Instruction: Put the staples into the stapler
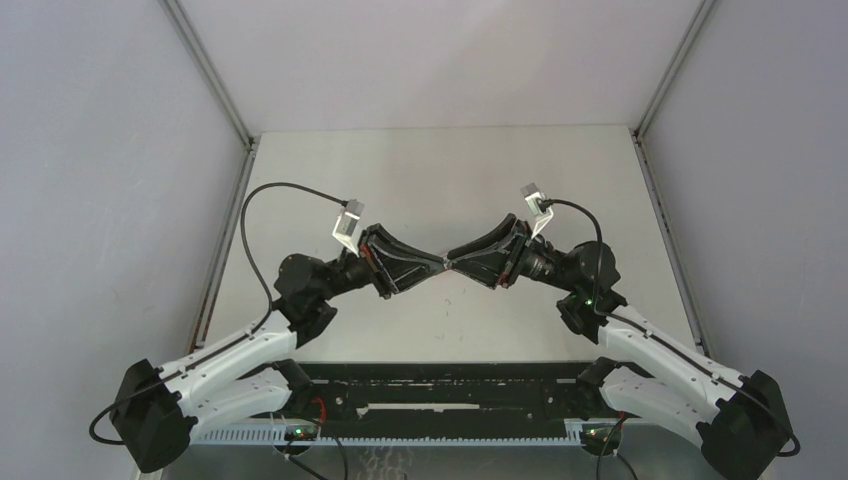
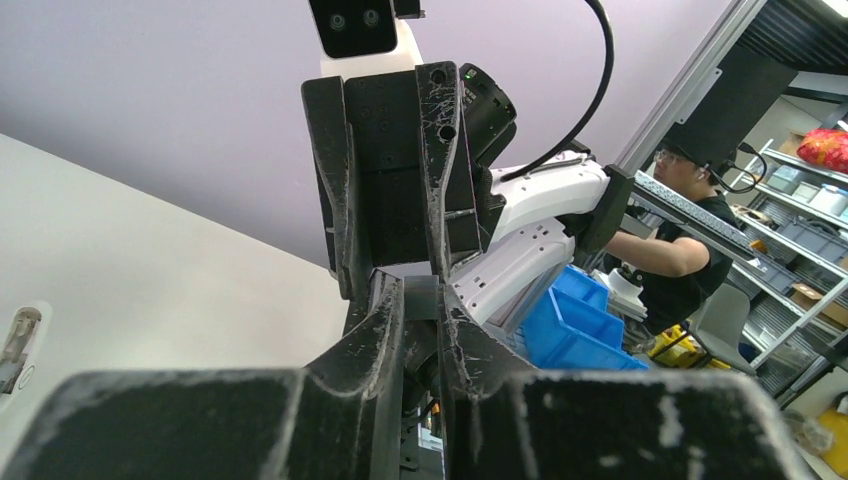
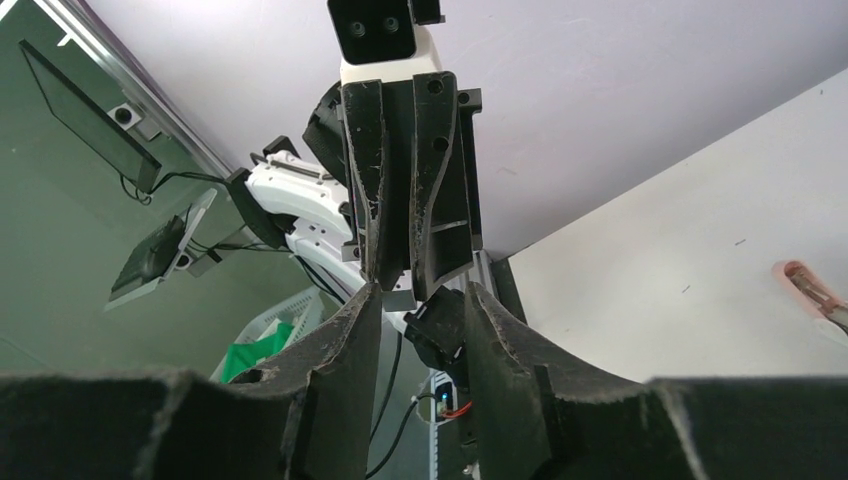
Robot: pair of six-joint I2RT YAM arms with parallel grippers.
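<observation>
My two grippers meet tip to tip above the middle of the table. The left gripper (image 1: 436, 262) (image 2: 420, 300) is shut on a small flat grey piece (image 2: 421, 290); I cannot tell what the piece is. The right gripper (image 1: 453, 262) (image 3: 420, 296) stands open, one finger on each side of the left fingertips and of that grey piece (image 3: 401, 292), with a gap showing between its fingers. The staples box is not in view in any frame.
The small pink-and-white stapler lies on the white table (image 1: 440, 170) beneath the gripper tips. Grey walls enclose the table on three sides. Both arm bases sit at the near edge.
</observation>
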